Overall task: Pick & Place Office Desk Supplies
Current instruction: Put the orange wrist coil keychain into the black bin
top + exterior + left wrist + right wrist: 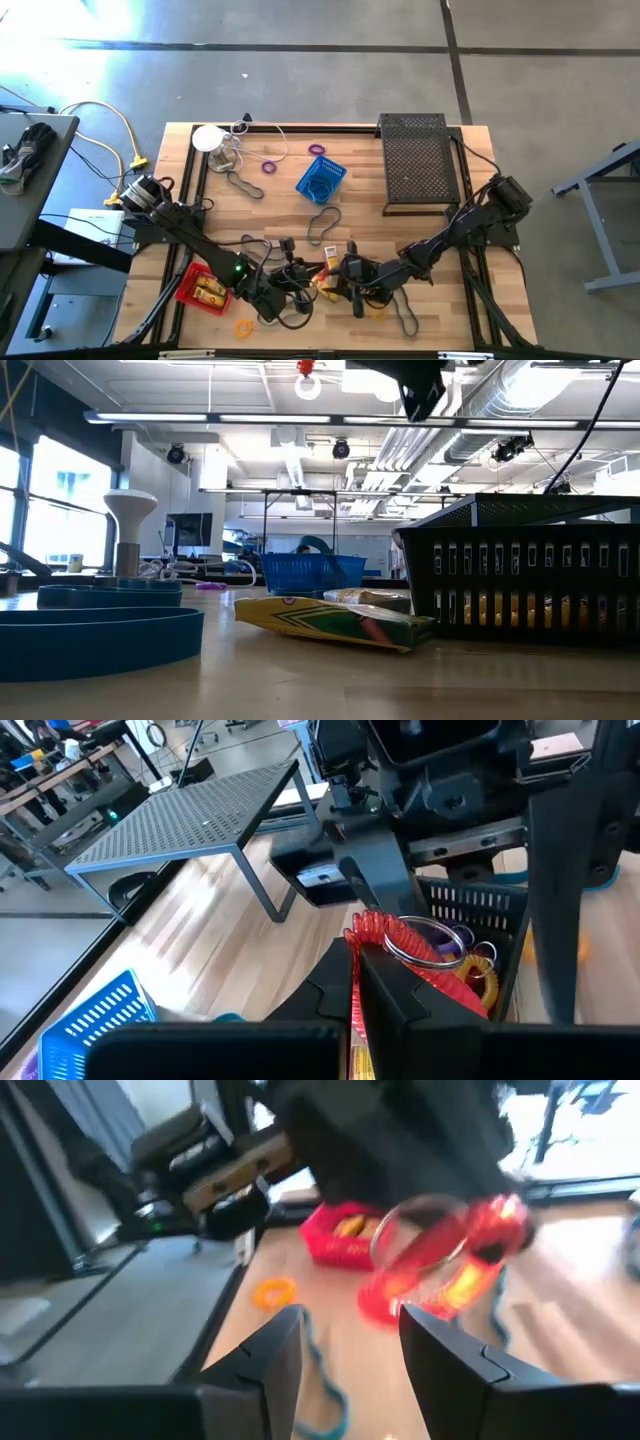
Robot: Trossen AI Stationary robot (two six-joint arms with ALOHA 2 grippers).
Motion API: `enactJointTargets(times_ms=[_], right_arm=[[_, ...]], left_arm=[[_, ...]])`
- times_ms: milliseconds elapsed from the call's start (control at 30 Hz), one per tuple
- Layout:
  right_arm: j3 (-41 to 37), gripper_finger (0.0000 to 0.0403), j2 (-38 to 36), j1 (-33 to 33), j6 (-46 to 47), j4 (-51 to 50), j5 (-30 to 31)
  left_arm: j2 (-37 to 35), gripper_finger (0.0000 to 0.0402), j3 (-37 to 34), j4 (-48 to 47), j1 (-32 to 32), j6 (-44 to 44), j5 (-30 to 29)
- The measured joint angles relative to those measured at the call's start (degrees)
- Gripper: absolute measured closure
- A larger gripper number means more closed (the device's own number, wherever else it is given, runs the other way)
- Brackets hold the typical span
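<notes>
The wooden worktop (440,300) is seen from above like a clock face. A large flat black mesh tray (415,160) is stood on thin legs at about 1 o'clock, well away from the small things, so it is likely not part of the sorting. Both dark arms are stretched in to about 6 o'clock, where they are brought close together. The left tool (357,948) is clenched on a red coil (400,935), a springy plastic curl with a thin shiny ring at one end; it is held up off the wood, likely so that it can be carried to a basket. The right tool (350,1330) is held just beside the coil with its two fingers apart and nothing between them, as if a hand-over is awaited, though that is only a guess. A black basket (530,575) with slotted walls is set near the tools, and small bright rings are seen inside it. A blue basket (320,180) of open plastic grid is left near the middle, toward 12 o'clock. A red basket (203,290) with yellow tubes in it is placed at about 8 o'clock. A flat yellow and green crayon box (330,620) is laid on the wood near the black basket. Soft, long band loops (322,222) are scattered about. An orange ring (243,327) is left at 7 o'clock, and tiny purple rings (317,150) are left at 12 o'clock.
</notes>
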Motion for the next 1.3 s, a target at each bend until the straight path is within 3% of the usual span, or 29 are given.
enactJointTargets(times_ms=[633,767,933,1133,1300], right_arm=[[0.0,0.025,-0.1,-1.9,-1.5,3.2,0.5],[0.0,0.029,-0.1,-1.9,-1.6,3.2,0.5],[0.0,0.0383,-0.1,-1.9,-1.8,3.2,0.5],[0.0,0.0393,-0.1,-1.5,-1.5,2.3,0.8],[0.0,0.0395,-0.1,-0.3,-0.9,0.2,0.9]], left_arm=[[0.0,0.0401,0.0,1.2,2.2,2.8,2.4],[0.0,0.0401,0.0,1.4,2.2,3.6,2.6],[0.0,0.0401,0.0,1.4,2.0,4.0,2.6],[0.0,0.0392,0.0,1.4,1.1,10.1,3.2],[0.0,0.0349,0.0,1.5,0.7,16.6,4.8]])
